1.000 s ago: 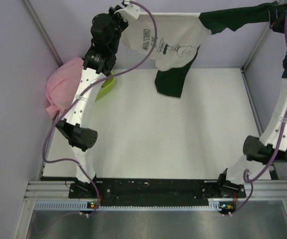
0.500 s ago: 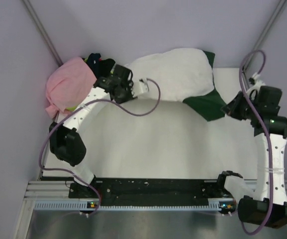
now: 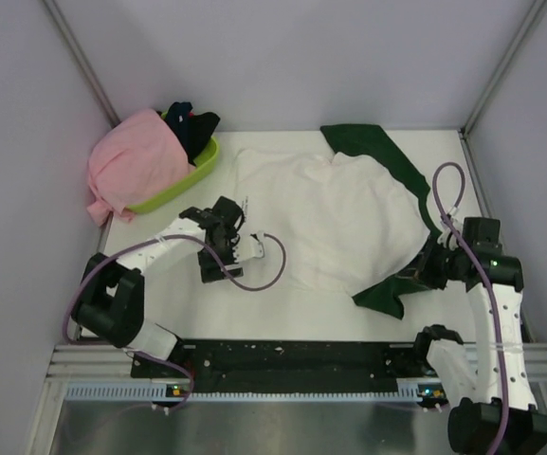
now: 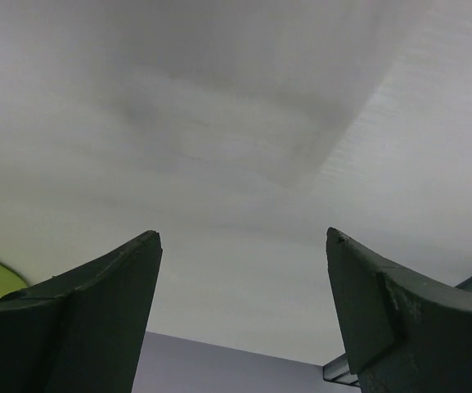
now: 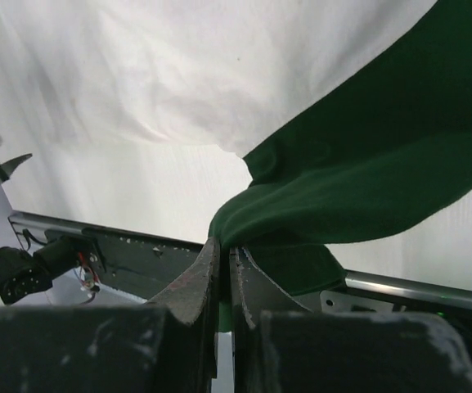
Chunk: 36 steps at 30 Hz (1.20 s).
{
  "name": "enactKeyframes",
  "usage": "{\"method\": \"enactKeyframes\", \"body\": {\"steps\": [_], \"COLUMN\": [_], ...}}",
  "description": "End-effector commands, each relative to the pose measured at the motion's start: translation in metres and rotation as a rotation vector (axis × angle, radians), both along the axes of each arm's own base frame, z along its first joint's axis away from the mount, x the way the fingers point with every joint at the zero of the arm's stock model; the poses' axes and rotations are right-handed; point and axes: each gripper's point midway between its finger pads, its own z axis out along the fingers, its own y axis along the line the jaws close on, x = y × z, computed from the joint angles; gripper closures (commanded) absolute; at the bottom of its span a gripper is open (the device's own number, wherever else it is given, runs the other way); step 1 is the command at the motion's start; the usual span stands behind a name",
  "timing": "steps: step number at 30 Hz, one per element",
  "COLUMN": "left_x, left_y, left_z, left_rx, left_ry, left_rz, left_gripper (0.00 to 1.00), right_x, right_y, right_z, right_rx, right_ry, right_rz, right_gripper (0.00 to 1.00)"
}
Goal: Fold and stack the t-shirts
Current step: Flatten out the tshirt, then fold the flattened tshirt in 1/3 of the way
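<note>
A white t-shirt (image 3: 349, 213) with dark green sleeves lies spread on the table, back side up, with no print showing. One green sleeve (image 3: 368, 144) points to the far edge. My right gripper (image 3: 426, 272) is shut on the other sleeve (image 5: 366, 164), and the green cloth bunches between its closed jaws (image 5: 225, 244). My left gripper (image 3: 246, 248) rests low by the shirt's left edge. It stands open (image 4: 242, 234) with nothing between its fingers. A pink t-shirt (image 3: 129, 169) hangs over the basket's left rim. Dark shirts (image 3: 190, 123) lie in the basket.
The lime-green plastic basket (image 3: 193, 174) stands at the far left corner by the purple wall. Metal frame posts rise at both back corners. The black base rail (image 3: 292, 355) runs along the near edge.
The white shirt, held up in the air by both grippers, has come down flat on the table. My left gripper has opened and let it go. Both arms drew nearer.
</note>
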Motion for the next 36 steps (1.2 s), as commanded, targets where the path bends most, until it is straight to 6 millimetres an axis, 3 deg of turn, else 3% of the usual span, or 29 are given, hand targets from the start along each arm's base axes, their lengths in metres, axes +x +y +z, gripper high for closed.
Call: {"method": "enactKeyframes", "body": {"steps": [1, 4, 10, 11, 13, 16, 20, 22, 24, 27, 29, 32, 36], "left_x": [0.027, 0.002, 0.002, 0.001, -0.006, -0.025, -0.064, -0.07, -0.053, 0.005, 0.047, 0.097, 0.131], "left_y": [0.0, -0.018, -0.029, -0.026, -0.02, -0.012, -0.009, -0.009, -0.012, -0.031, -0.033, -0.031, -0.027], "left_z": [-0.025, -0.033, -0.061, -0.066, -0.073, -0.073, -0.054, -0.04, -0.028, 0.003, 0.015, 0.011, 0.005], "left_rx": [0.005, -0.101, -0.091, -0.074, -0.046, -0.037, -0.08, -0.11, -0.123, -0.178, -0.15, -0.09, -0.106], "left_ry": [-0.148, -0.02, -0.024, -0.013, 0.016, 0.056, 0.168, 0.167, 0.106, -0.049, -0.161, -0.21, -0.224], "left_rz": [-0.028, -0.08, -0.061, -0.051, -0.028, -0.013, 0.013, 0.028, 0.077, 0.138, 0.201, 0.313, 0.422], "left_gripper": [0.14, 0.13, 0.15, 0.22, 0.5, 1.0, 1.0, 1.0, 1.0, 1.0, 1.0, 1.0, 1.0], "right_x": [0.006, 0.005, 0.006, 0.007, 0.008, 0.008, 0.007, 0.009, 0.028, 0.082, 0.117, 0.173, 0.227], "right_y": [-0.004, -0.007, -0.016, -0.017, -0.021, -0.029, -0.04, -0.046, -0.052, -0.044, -0.045, -0.039, -0.037], "right_z": [0.001, 0.005, 0.003, 0.004, 0.009, 0.014, 0.025, 0.029, 0.034, 0.047, 0.038, 0.023, 0.006], "right_rx": [-0.033, -0.049, -0.099, -0.105, -0.129, -0.176, -0.239, -0.272, -0.291, -0.213, -0.224, -0.273, -0.264], "right_ry": [-0.01, -0.017, -0.009, -0.009, -0.021, -0.022, -0.022, -0.032, -0.068, -0.166, -0.19, -0.288, -0.303], "right_rz": [0.017, 0.006, -0.021, -0.023, -0.031, -0.05, -0.072, -0.079, -0.082, -0.055, -0.037, 0.031, 0.087], "right_gripper": [1.0, 1.0, 1.0, 1.0, 1.0, 1.0, 1.0, 1.0, 1.0, 1.0, 1.0, 1.0, 1.0]}}
